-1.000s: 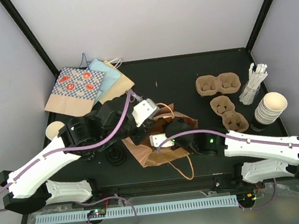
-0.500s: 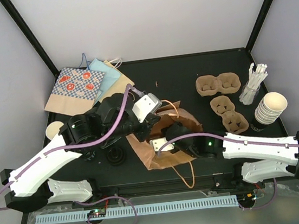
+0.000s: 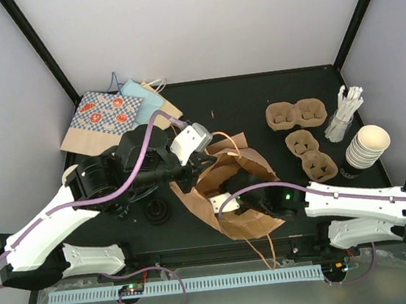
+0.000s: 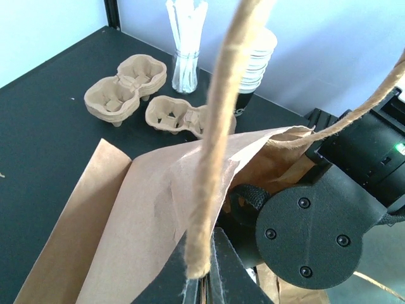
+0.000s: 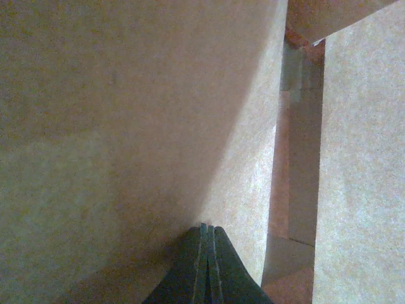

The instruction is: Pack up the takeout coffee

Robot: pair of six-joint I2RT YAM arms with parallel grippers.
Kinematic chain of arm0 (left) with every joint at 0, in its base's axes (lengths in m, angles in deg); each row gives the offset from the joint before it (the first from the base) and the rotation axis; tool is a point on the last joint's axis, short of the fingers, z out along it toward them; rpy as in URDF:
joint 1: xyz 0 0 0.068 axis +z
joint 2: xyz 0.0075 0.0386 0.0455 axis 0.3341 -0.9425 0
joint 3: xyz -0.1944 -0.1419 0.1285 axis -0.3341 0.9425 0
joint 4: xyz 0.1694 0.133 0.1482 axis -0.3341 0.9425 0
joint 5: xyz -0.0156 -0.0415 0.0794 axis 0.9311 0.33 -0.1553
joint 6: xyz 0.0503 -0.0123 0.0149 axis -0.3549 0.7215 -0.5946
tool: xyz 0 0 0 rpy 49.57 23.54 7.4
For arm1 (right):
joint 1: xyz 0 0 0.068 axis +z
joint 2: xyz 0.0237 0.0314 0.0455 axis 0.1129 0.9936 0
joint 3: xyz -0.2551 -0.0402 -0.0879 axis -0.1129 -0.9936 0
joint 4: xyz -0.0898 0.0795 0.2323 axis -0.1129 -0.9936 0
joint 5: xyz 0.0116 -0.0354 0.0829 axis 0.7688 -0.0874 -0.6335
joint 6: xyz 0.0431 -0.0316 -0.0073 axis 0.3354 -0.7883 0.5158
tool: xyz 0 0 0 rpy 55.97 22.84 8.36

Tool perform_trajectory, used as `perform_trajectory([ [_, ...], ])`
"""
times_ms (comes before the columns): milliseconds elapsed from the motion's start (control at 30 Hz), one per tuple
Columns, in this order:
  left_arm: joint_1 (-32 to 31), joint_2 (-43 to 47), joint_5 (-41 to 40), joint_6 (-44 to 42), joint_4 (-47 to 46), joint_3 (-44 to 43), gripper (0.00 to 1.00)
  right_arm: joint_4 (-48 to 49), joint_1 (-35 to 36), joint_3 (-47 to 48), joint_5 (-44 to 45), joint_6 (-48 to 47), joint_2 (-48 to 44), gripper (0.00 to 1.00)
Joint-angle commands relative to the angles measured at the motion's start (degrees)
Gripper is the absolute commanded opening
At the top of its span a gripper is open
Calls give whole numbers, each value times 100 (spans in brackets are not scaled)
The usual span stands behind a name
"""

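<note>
A brown paper bag point(image 3: 241, 218) lies open at the table's centre front. My left gripper point(image 3: 205, 155) is shut on its upper rim and cord handle, holding the mouth up; the left wrist view shows the jaws point(image 4: 205, 278) pinching paper and cord. My right gripper point(image 3: 227, 199) is inside the bag, shut, its tips point(image 5: 204, 228) against the bag's inner wall point(image 5: 126, 126). Two tan pulp carriers point(image 3: 296, 114) point(image 3: 311, 155) lie at the right, also in the left wrist view point(image 4: 126, 85) point(image 4: 186, 117). A stack of cream cups point(image 3: 369, 145) stands at the right edge. Black lids point(image 3: 157, 213) sit left of the bag.
Flat paper bags point(image 3: 114, 118) lie at the back left. A glass of white stirrers point(image 3: 343, 116) stands beside the cups. One cream cup point(image 3: 72, 175) stands at the left edge, partly behind the left arm. The right arm's black wrist point(image 4: 316, 228) fills the bag's mouth.
The left gripper has lifted the bag's rim. The bag's mouth has opened wider toward the front. The right gripper has pushed deeper inside.
</note>
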Motion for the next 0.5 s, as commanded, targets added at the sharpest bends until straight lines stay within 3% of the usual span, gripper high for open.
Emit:
perform_trajectory([
  [0,-39,55,376,-36,-366,-243,2,113,-44,42,181,164,24,1],
  [200,-47,50,1120,4,-493,-244,1,302,-236,383,316,240,210,1],
  [467,-48,54,1397,86,-432,-206,2,572,-291,479,582,-305,302,1],
])
